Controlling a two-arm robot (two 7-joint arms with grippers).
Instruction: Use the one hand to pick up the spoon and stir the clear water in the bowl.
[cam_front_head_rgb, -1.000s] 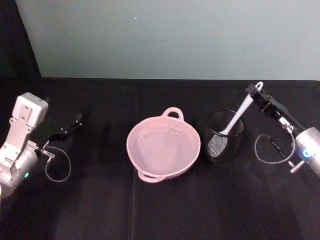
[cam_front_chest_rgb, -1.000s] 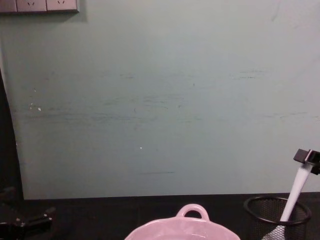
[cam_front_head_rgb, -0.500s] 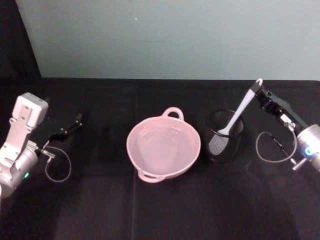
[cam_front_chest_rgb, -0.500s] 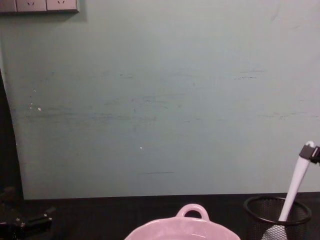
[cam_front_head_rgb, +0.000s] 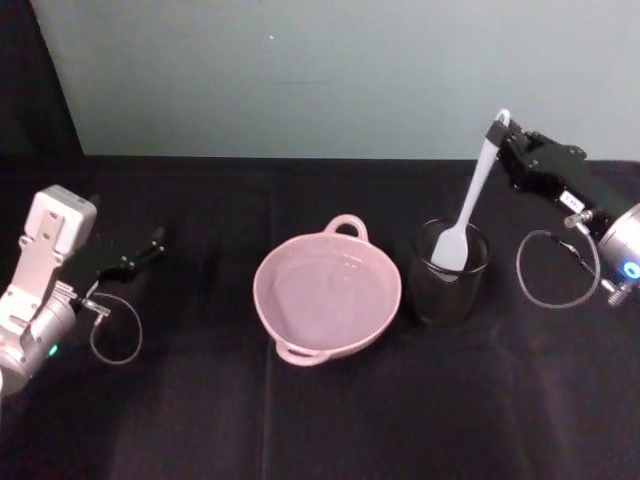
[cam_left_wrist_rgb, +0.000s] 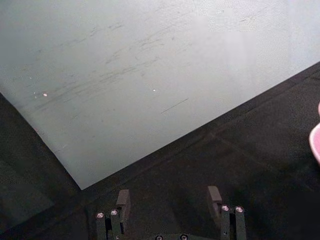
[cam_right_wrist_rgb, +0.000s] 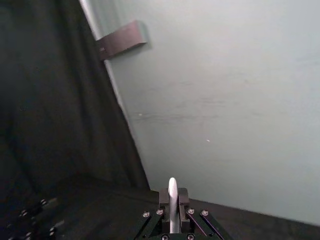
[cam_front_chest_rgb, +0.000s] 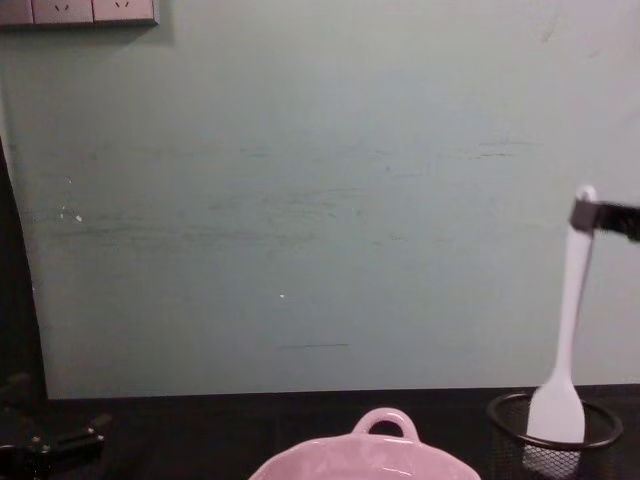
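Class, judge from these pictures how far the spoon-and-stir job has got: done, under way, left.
Done: the right gripper is shut on the spoon at its handle end. Under way: the spoon hangs nearly upright, blade end at the mouth of the mesh cup, not yet clear. Left: carry it to the pink bowl and stir the water. The left gripper rests open, far left.

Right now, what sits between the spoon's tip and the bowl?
Only the cup's wall: in the head view the spoon, held by the right claw, has its tip at the cup's rim, and the cup stands close beside the bowl.
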